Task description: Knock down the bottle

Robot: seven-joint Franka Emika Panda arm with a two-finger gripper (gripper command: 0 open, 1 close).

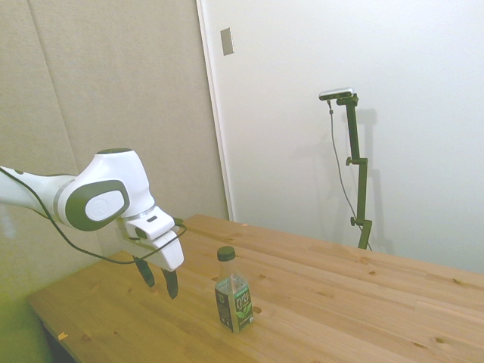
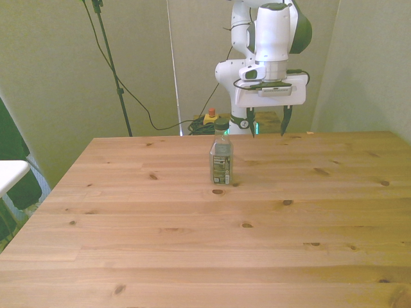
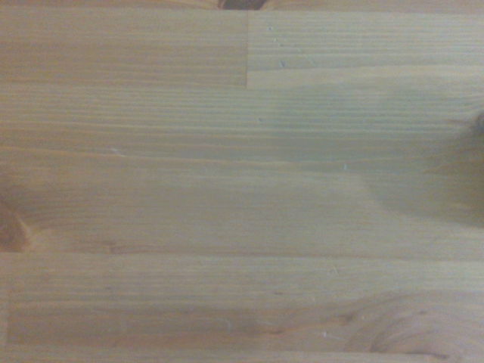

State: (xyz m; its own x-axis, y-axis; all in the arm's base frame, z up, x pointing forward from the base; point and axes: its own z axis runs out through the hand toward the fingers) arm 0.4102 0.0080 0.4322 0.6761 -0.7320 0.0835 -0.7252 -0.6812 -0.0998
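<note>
The small clear plastic bottle [image 1: 233, 291] with dark green cap stands upright on the wooden surface [image 2: 192, 244] — the white claw [image 2: 268, 122] hovers nearby, fingers spread, holding nothing.

A wooden table [image 2: 192, 244] of pale knotty planks filled the room's middle; the wrist view showed only its grain [image 3: 242, 189]. In the side view a beige panelled wall [image 1: 113, 91] stood at ten o'clock, meeting a white wall [image 1: 408, 91] at a white trim strip [image 1: 214, 113]. A small grey plate [image 1: 227, 41] sat at twelve o'clock. In the front view, cables [image 2: 192, 125] lay bundled by the robot's base behind the table.
</note>
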